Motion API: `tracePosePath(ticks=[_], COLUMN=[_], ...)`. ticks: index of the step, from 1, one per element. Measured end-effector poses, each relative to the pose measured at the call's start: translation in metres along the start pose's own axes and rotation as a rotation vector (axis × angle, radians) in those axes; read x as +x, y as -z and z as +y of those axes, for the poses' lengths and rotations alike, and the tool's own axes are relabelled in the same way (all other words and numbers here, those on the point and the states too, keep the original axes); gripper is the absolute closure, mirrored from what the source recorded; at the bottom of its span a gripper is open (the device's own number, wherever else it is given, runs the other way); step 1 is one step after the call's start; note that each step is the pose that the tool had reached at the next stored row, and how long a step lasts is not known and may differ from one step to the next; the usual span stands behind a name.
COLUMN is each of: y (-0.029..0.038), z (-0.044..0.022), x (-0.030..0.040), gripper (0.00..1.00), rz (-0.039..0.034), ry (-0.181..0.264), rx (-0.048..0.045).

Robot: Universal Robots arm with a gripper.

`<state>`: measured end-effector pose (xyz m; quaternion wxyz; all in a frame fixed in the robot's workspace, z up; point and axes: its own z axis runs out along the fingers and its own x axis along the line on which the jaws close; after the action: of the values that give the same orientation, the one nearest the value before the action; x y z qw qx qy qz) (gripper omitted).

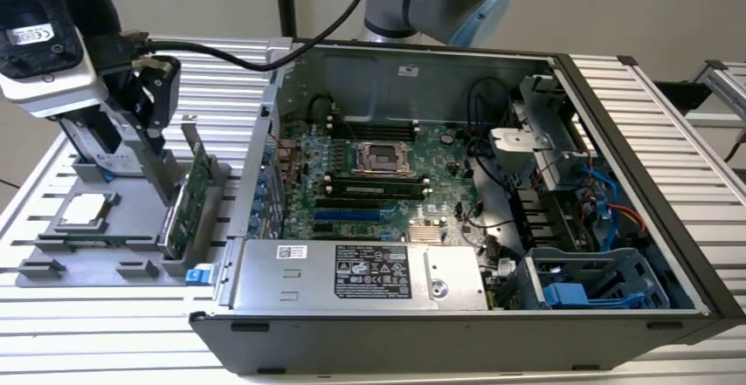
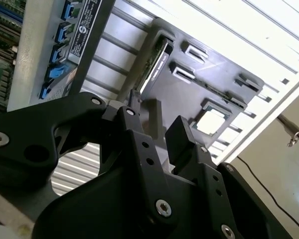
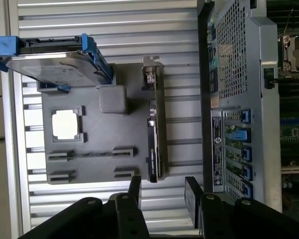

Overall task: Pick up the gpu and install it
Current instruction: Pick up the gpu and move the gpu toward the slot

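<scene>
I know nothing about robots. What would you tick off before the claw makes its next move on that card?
1. Claw open, nothing between its fingers: ok.
2. gpu standing on edge in the gray tray: ok.
3. gpu's edge in line with the claw's gap, in the first wrist view: ok.
4. Claw gripping the gpu: not ok, the two are apart.
5. Computer case open, motherboard exposed: ok.
6. Room for the gpu among the cables: cannot tell.

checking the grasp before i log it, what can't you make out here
- gpu faces: edge-on in the first wrist view.
- One end of the gpu: behind the claw in the second wrist view.
- Motherboard: mostly cut off by the first wrist view's edge.
</scene>
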<state>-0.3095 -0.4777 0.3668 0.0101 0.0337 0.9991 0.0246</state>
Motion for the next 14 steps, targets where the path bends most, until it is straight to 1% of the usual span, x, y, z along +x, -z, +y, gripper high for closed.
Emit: tracePosePath(ticks=[14], y=[-0.0104], z=[-0.0005], x=[0.0012], gripper=[0.0], rz=[0.0001], ry=[0.0], rx=[0.0])
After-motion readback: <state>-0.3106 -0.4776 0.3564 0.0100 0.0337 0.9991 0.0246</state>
